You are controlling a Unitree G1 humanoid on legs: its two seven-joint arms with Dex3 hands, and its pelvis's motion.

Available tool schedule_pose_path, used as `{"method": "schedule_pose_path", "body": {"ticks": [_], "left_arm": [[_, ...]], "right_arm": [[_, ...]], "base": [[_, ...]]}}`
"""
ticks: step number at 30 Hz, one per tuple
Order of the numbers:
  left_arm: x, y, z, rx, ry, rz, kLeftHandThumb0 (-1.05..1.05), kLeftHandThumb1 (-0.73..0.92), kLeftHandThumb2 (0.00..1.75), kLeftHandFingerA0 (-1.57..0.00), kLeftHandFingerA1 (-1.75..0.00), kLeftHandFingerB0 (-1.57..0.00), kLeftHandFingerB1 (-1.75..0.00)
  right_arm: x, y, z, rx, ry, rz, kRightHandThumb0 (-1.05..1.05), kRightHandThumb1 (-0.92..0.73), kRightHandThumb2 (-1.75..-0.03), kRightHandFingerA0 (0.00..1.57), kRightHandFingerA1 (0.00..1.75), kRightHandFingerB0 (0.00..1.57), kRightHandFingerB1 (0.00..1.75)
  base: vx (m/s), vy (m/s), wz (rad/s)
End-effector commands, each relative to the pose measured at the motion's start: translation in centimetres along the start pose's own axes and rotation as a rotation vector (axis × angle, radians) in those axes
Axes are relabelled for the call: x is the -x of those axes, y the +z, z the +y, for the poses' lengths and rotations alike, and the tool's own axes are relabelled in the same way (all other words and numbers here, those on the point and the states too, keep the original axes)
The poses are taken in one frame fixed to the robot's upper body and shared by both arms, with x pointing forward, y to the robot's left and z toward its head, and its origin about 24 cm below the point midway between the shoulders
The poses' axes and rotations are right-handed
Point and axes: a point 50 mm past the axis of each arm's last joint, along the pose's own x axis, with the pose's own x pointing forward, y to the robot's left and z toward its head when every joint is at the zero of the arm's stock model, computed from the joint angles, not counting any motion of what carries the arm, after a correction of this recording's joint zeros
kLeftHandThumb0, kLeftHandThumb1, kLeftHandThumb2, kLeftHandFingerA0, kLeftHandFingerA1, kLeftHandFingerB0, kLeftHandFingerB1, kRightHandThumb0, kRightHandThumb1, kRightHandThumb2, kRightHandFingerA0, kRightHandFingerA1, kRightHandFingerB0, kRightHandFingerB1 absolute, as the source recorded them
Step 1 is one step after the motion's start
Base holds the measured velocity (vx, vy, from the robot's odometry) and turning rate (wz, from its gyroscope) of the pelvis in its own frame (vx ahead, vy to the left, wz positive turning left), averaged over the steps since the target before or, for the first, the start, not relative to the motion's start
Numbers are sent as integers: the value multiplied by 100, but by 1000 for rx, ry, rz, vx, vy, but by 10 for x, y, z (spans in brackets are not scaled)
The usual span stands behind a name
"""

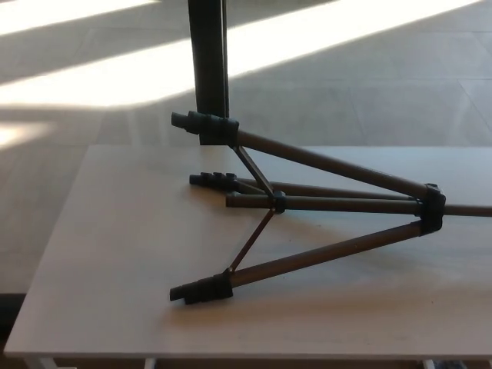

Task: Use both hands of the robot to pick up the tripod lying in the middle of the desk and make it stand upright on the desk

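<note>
Black tripod (307, 204) lies on its side on the desk (115, 254); no hand visible, so lifting is not yet begun.

Single head view, looking steeply down, close over desk (115, 254); floor (346, 84) beyond.

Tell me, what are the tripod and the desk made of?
The tripod looks like metal: its legs are thin brownish tubes with a dull sheen. The dark clamps and feet at the leg ends look like black plastic or rubber; which one is hard to tell. The desk has a pale, smooth matte top, probably laminate or painted wood. Neither robot hand shows.
</note>
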Motion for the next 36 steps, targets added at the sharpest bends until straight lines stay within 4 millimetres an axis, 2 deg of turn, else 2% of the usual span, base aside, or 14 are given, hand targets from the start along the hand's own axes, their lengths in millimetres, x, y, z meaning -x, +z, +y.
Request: {"method": "schedule_pose_path", "body": {"ticks": [1, 2, 7, 8, 9, 12, 13, 17, 24, 26, 28, 29, 31, 36], "left_arm": [[1, 14, 27, 160, 49, -68, -45, 59, 57, -68, -70, -61, -56], [2, 28, 29, 204, 51, -125, -46, 59, 57, -71, -82, -62, -66], [18, 64, 29, 373, 36, -393, -56, 59, 57, -78, -89, -80, -78], [13, 75, 30, 442, 49, -419, -62, 46, 92, -82, -84, -79, -76], [10, 81, 30, 489, 46, -434, -68, 58, 58, -87, -73, -78, -57], [12, 113, 29, 591, 25, -530, -64, 61, 59, -78, -62, -77, -56], [31, 158, 28, 635, -4, -714, -60, 63, 59, -78, -61, -78, -56], [70, 223, 22, 680, -73, -972, -56, 65, 60, -78, -57, -83, -52], [152, 290, -7, 777, -246, -1291, -72, 60, 60, -103, -59, -93, -49], [175, 301, -19, 772, -290, -1348, -91, 43, 94, -104, -68, -93, -57], [194, 312, -30, 748, -348, -1410, -83, 54, 58, -102, -58, -90, -49], [203, 318, -37, 717, -378, -1461, -82, 47, 99, -89, -67, -75, -57], [224, 325, -48, 713, -433, -1512, -70, 62, 60, -83, -61, -75, -49], [291, 340, -74, 559, -542, -1691, -58, 75, 62, -69, -67, -59, -55]], "right_arm": [[-4, 19, -18, -322, -125, -107, -52, -59, -58, 79, 66, 61, 44], [-5, 27, -23, -436, -180, -102, -60, -51, -90, 67, 70, 44, 57], [-6, 43, -32, -671, -212, -134, -58, -66, -60, 62, 66, 47, 42], [-5, 52, -34, -744, -198, -156, -60, -66, -60, 53, 64, 42, 41], [-5, 57, -34, -788, -188, -175, -61, -66, -60, 49, 62, 35, 40], [-5, 85, -35, -903, -218, -222, -60, -51, -89, 60, 69, 28, 51], [5, 124, -30, -997, -161, -373, -57, -66, -60, 67, 63, 33, 41], [40, 191, -16, -1103, 28, -641, -55, -67, -60, 60, 64, 56, 50], [126, 277, 39, -1142, 279, -960, -59, -68, -60, 73, 63, 61, 50], [140, 286, 55, -1142, 335, -990, -64, -67, -60, 78, 61, 67, 48], [150, 291, 70, -1106, 424, -1013, -66, -67, -61, 80, 61, 67, 49], [155, 294, 78, -1086, 458, -1021, -65, -65, -60, 82, 61, 68, 50], [163, 297, 92, -1040, 529, -1036, -65, -66, -60, 82, 62, 68, 50], [187, 298, 136, -850, 739, -1047, -62, -74, -62, 68, 61, 53, 45]], "base": [[0, 0, 0], [0, 0, 0], [0, 0, 0], [0, 0, 0], [0, 0, 0], [0, 0, 0], [0, 0, 0], [0, 0, 0], [0, 0, 0], [0, 0, 0], [0, 0, 0], [0, 0, 0], [0, 0, 0], [0, 0, 0]]}}
